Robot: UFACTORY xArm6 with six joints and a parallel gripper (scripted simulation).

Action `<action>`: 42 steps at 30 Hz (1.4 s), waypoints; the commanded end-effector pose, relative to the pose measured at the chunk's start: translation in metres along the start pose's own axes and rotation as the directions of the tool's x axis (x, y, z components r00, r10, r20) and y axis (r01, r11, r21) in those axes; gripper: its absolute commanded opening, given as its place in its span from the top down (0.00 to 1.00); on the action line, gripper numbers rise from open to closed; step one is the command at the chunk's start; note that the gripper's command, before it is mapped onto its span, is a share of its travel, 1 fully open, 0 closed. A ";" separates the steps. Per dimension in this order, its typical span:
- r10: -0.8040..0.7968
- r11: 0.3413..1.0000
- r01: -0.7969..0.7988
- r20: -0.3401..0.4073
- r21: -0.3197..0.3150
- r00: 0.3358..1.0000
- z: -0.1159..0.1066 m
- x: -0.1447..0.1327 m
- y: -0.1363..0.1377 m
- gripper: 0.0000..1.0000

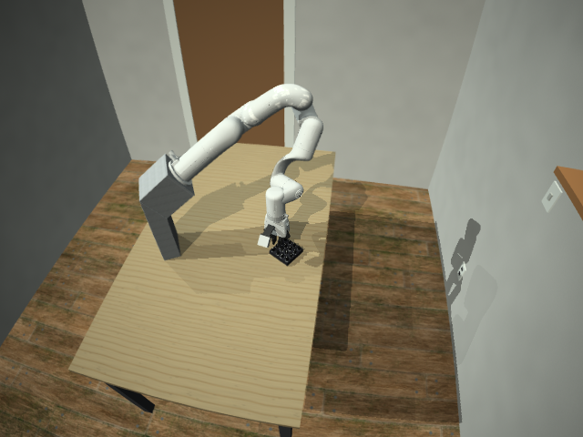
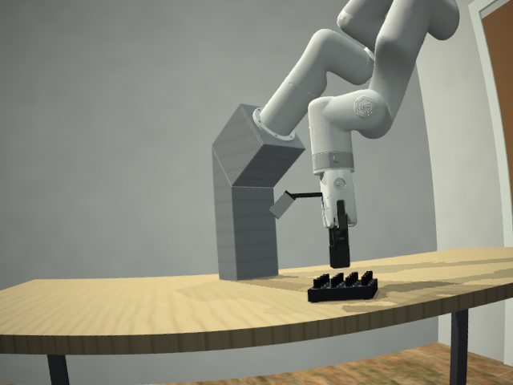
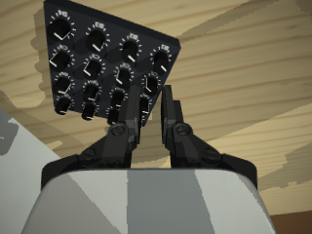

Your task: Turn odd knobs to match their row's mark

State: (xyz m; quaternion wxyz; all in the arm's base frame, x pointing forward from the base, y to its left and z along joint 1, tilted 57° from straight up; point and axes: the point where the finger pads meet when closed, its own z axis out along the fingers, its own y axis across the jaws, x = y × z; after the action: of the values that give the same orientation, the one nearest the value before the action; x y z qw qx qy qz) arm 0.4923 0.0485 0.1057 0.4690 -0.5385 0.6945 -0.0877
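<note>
Pale wooden plank surface (image 1: 198,329) on dark legs (image 2: 458,348). Grey angled block pedestal (image 1: 162,211) near the surface's far left edge. Brown wood-plank floor (image 1: 385,291). Brown door (image 1: 230,66) in a pale frame beyond the far edge. Grey walls (image 1: 517,141); white switch plate (image 1: 551,195) by an orange shelf edge (image 1: 570,184).
</note>
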 end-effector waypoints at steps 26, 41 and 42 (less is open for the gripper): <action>0.000 1.000 0.000 0.000 0.000 1.000 -0.021 0.000 0.000 0.00; 0.000 1.000 0.000 0.000 0.001 1.000 -0.095 0.000 0.000 0.00; 0.000 1.000 0.000 0.000 0.001 1.000 -0.101 0.000 -0.001 0.00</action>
State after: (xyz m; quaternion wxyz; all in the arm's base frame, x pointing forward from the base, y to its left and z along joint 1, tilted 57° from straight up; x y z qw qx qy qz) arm 0.4301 0.0148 0.1505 0.4695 -0.5373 0.6945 -0.0927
